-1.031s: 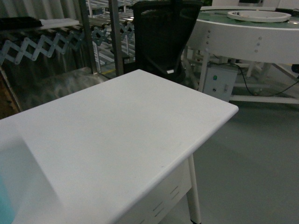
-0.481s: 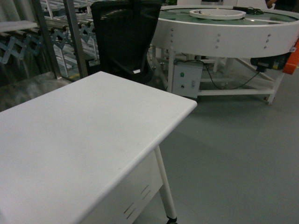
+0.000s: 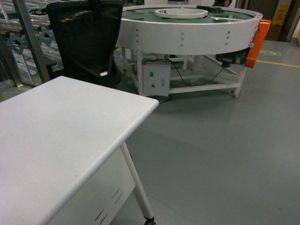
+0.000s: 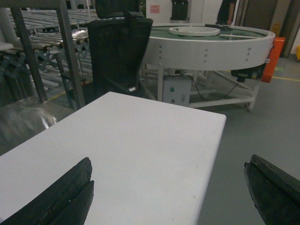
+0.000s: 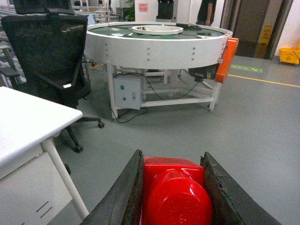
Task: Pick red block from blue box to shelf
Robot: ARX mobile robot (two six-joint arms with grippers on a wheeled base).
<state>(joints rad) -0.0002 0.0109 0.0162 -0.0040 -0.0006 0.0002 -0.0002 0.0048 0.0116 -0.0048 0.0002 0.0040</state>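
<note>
While the right pincer (image 5: 174,187) hung over the grey floor (image 5: 262,122), it was pinching the red block (image 5: 174,192) between its two dark fingers (image 5: 123,197), the block's round stud turned toward the wrist camera and both inner faces pressed against its sides. The block sat well off the ground, held out past the corner of the white surface (image 5: 28,117) that showed at the left of that view.

The left pincer (image 4: 168,192) was spread wide, its black fingers (image 4: 61,197) far apart at the bottom corners of its own view and gripping nothing; it hovered over the bare white surface (image 4: 140,145), whose rounded far corner pointed at the floor.

From the head view I could see the same surface (image 3: 56,136) filling the lower left, standing on a slim white leg (image 3: 137,185) with a caster at the foot. Neither arm showed there. Behind the surface stood a black mesh office chair (image 3: 86,40), and beyond it a big round white conveyor table (image 3: 187,28) on a white frame, with a small grey control box (image 3: 155,78) beneath it and an orange panel (image 3: 257,42) on its right end. Steel uprights and roller rails of the shelf (image 4: 42,51) stood at the far left, behind the chair. The blue box was not in any view.
</note>
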